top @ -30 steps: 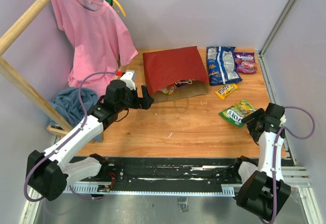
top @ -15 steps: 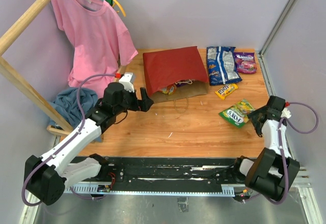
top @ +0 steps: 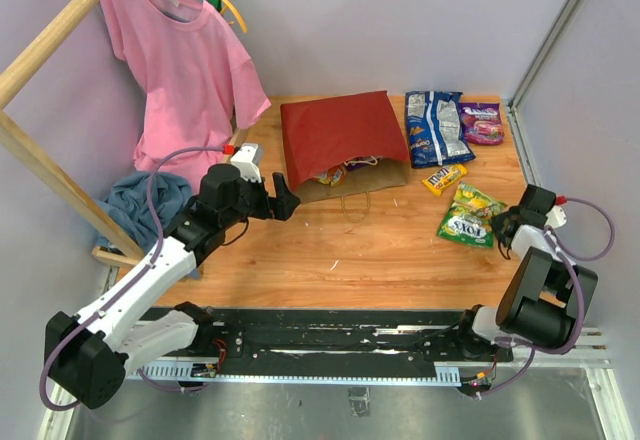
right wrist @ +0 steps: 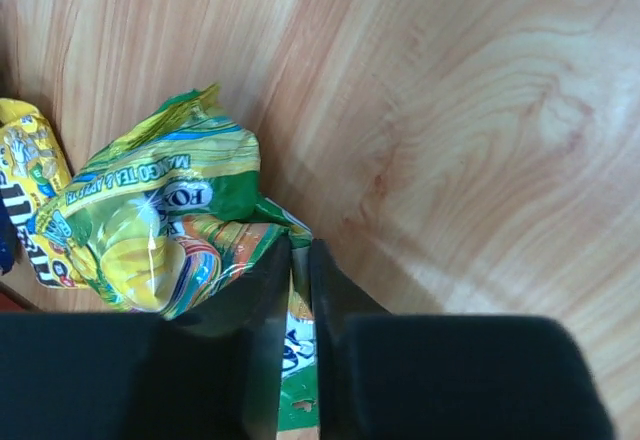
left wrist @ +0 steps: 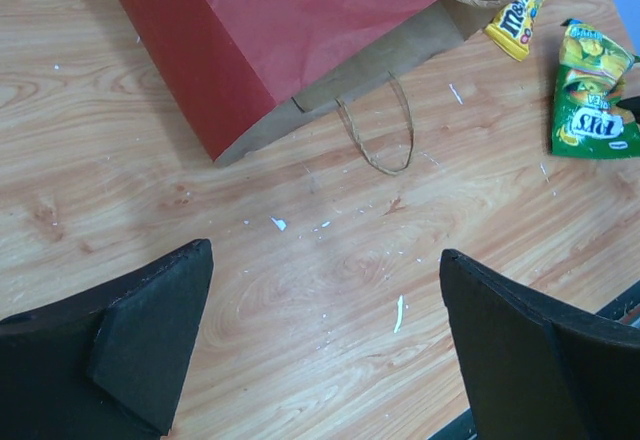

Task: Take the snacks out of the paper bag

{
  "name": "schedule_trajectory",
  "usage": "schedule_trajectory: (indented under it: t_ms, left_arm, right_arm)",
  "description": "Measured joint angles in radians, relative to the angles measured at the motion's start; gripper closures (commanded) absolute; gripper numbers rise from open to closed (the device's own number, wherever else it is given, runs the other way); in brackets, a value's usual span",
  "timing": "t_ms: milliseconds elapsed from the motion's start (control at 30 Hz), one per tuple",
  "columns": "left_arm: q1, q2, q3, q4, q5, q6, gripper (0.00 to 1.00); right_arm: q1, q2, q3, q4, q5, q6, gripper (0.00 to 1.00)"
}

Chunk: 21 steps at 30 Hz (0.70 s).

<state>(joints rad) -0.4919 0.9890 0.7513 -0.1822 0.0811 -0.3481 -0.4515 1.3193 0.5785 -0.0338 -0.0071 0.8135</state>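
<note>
The red paper bag (top: 335,132) lies on its side at the back of the table, mouth toward me, with packets (top: 334,174) showing inside. To its right lie a blue-white cookie bag (top: 436,126), a purple packet (top: 483,122) and a yellow candy pack (top: 444,177). My right gripper (top: 505,225) is shut on the edge of the green candy bag (top: 467,216); in the right wrist view the jaws (right wrist: 298,260) pinch its film (right wrist: 150,230). My left gripper (top: 285,192) hangs open and empty (left wrist: 325,260) over bare wood, in front of the bag's left corner (left wrist: 300,20).
A pink shirt (top: 185,60) hangs from a wooden rack (top: 50,165) at the left, above a blue cloth heap (top: 140,205). Grey walls close in the table's back and right. A black rail (top: 330,335) runs along the near edge. The bag's handle (left wrist: 378,135) lies looped on the wood.
My right gripper has closed on the green candy bag's edge, and the bag has turned and shifted toward it. The right arm has moved toward the back of the table. The left gripper stays open, nearly still.
</note>
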Motion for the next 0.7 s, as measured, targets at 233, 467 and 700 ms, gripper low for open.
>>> schedule_trajectory:
  t_ms: [233,467,700]
  left_arm:
    - [0.0,-0.007,0.0,0.0,0.0,0.0,0.0]
    - [0.0,-0.01,0.0,-0.001,-0.001,0.0,0.0]
    - [0.0,-0.003,0.0,-0.001,-0.001,0.0,0.0]
  right_arm:
    - [-0.002,0.086,0.033,0.081,-0.041,0.041,0.99]
    - [-0.038,0.132,0.116,0.113,-0.073,0.05,0.99]
    - [-0.07,0.21,0.223,0.135,-0.079,0.039,0.99]
